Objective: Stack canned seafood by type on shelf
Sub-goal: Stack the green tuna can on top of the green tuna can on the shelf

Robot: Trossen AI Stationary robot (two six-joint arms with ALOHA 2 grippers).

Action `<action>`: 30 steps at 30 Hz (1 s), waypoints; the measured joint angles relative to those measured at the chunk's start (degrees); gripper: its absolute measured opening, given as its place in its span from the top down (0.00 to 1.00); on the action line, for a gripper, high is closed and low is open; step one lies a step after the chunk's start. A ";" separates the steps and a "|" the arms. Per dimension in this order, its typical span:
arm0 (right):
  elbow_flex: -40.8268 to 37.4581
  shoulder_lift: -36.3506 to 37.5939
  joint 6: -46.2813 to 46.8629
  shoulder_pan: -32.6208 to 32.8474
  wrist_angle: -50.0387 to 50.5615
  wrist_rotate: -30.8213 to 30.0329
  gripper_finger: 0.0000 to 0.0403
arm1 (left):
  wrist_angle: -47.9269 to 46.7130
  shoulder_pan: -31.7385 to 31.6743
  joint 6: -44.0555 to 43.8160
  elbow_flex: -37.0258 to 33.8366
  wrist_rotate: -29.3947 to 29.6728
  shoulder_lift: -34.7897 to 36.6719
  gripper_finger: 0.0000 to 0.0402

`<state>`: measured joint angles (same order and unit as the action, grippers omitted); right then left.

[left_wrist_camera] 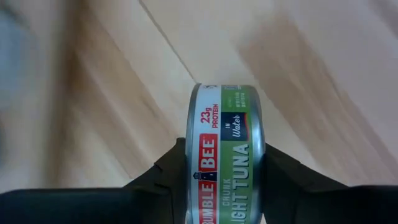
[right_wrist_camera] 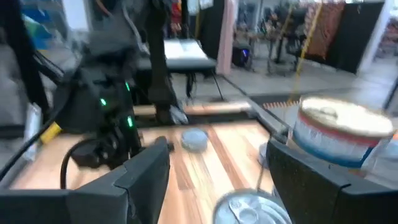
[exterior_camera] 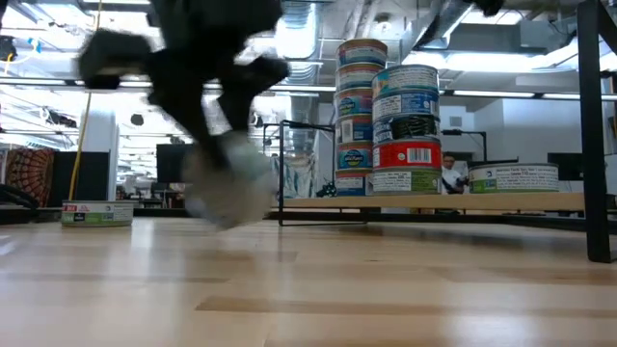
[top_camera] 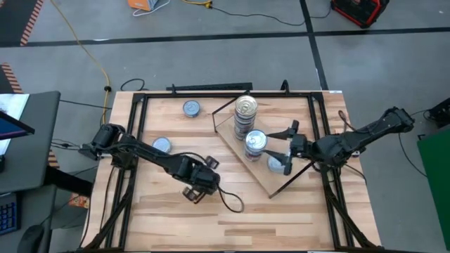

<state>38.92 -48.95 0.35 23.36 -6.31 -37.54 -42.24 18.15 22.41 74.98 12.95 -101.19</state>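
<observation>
Left tool (exterior_camera: 227,188) and tin, blurred

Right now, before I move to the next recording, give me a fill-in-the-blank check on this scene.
1. The left gripper has a tin of chunk light ____ between its fingers.
2. On the shelf, the tins form ____ tall stacks.
3. The right gripper hovers over a ____ tin lying on the shelf.

Missing words: tuna; two; single
</observation>
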 joint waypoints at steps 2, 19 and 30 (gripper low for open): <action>0.09 2.42 -0.66 1.14 -0.13 -0.02 0.27 | 7.81 0.54 2.30 0.00 2.47 0.00 0.67; 0.06 11.05 -5.63 5.20 5.28 0.07 0.27 | 61.75 -3.07 29.72 -1.35 10.14 -6.71 0.67; 0.02 12.36 -8.85 10.71 3.91 0.04 0.27 | 78.52 -4.87 33.38 -1.33 10.62 -13.53 0.65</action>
<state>38.94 -36.59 -8.50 34.07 -2.40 -37.50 36.28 13.28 55.78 73.65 23.57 -114.72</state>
